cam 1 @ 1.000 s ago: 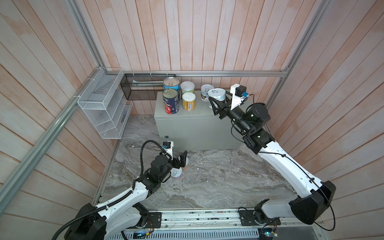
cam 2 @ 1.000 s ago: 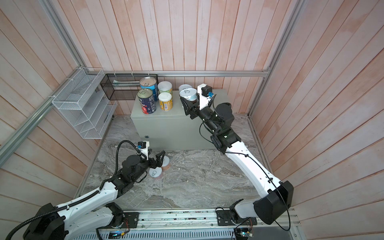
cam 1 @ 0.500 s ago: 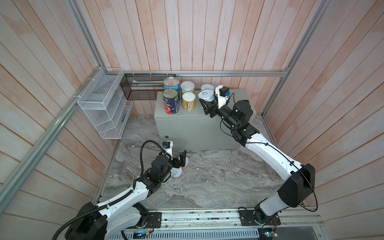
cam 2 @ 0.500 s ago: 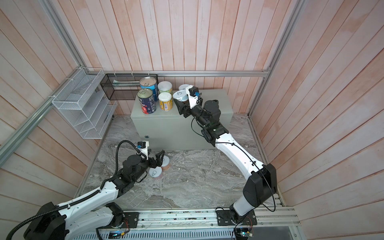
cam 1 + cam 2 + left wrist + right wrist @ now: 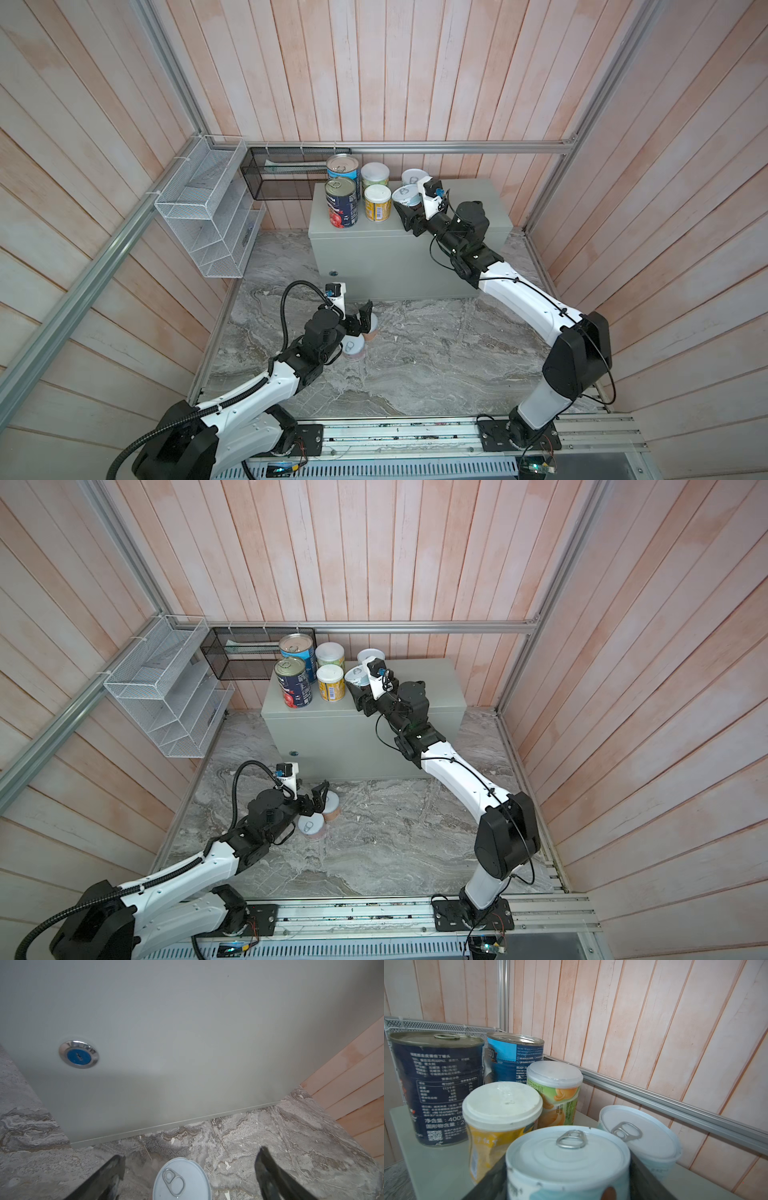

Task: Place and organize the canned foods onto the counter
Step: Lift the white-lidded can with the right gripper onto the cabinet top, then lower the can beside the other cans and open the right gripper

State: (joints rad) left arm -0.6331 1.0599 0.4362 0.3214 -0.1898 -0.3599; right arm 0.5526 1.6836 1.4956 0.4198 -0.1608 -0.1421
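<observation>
Here, right end effector (image 5: pixel 406 214) tight on a pale can (image 5: pixel 566 1163) — left end effector (image 5: pixel 191 1152) wide astride a floor can (image 5: pixel 180 1180).

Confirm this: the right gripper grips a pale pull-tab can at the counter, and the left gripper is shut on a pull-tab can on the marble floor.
One thing is wrong. The left gripper is open, not shut: the left wrist view shows its fingers spread wide either side of the floor can. The right gripper does grip a pale pull-tab can at the counter.
</observation>
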